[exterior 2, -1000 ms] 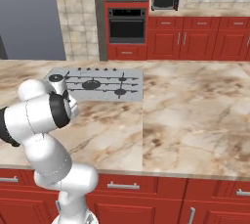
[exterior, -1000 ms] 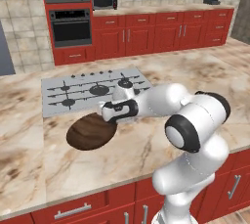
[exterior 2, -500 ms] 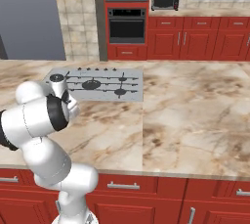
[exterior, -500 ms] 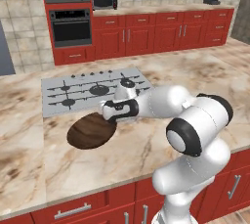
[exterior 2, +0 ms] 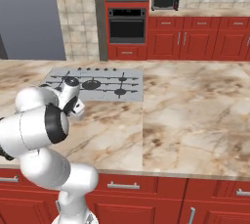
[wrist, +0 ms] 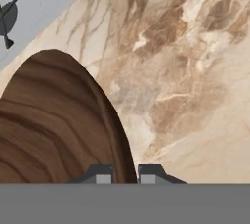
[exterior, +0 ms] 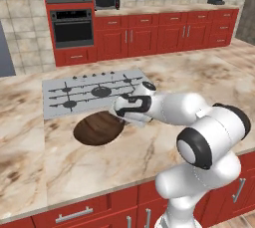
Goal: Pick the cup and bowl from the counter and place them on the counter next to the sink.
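Observation:
The dark-brown wood-grain bowl (exterior: 97, 128) hangs tilted from my gripper above the tan marble counter (exterior: 74, 172), just in front of the cooktop. My gripper (exterior: 121, 118) reaches in from the right and is at the bowl's right rim. In the hand view the bowl (wrist: 49, 130) takes up the lower left, and its thin rim runs down between my two fingertips (wrist: 100, 175). The gripper (wrist: 124, 175) is shut on that rim. The cup and the sink are out of view.
A grey cooktop (exterior: 94, 91) with black burners lies directly behind the bowl; its corner is in the hand view (wrist: 29, 3). Open counter (exterior 2: 195, 120) stretches to the right. Red cabinets and a wall oven (exterior: 72, 25) stand across the aisle.
The jaws have stayed shut on the bowl's rim. The arm and the bowl have moved together to the right.

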